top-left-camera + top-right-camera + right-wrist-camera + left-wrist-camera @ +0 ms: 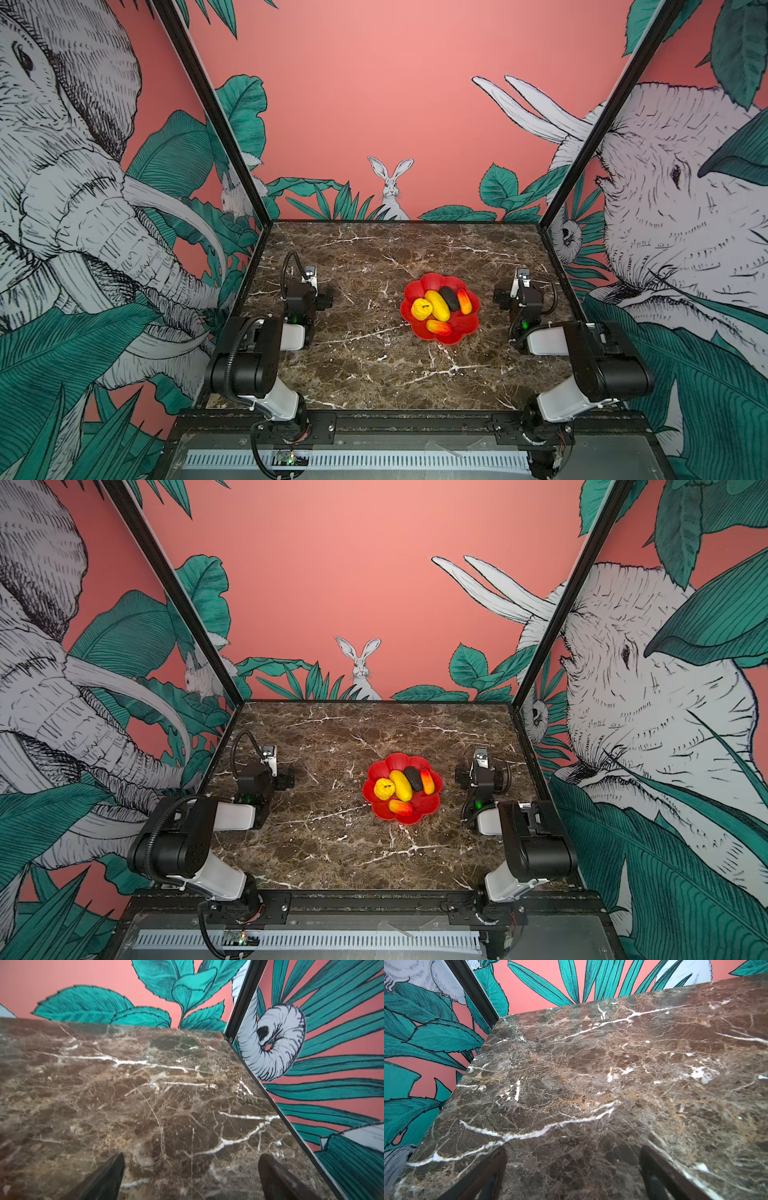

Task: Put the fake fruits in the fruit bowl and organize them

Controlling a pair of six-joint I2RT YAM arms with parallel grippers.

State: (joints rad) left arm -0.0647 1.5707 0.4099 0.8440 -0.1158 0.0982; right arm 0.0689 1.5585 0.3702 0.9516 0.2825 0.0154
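Fake fruits [437, 305] lie in fruit bowl [465, 326]: probably light, stiff, slippery; grip each across its short axis. Both arms' jaws spread wide, holding nothing.

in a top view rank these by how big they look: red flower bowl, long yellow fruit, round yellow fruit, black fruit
Largest to smallest, in a top view:
1. red flower bowl, by far
2. long yellow fruit
3. black fruit and round yellow fruit: they look too alike in size to rank
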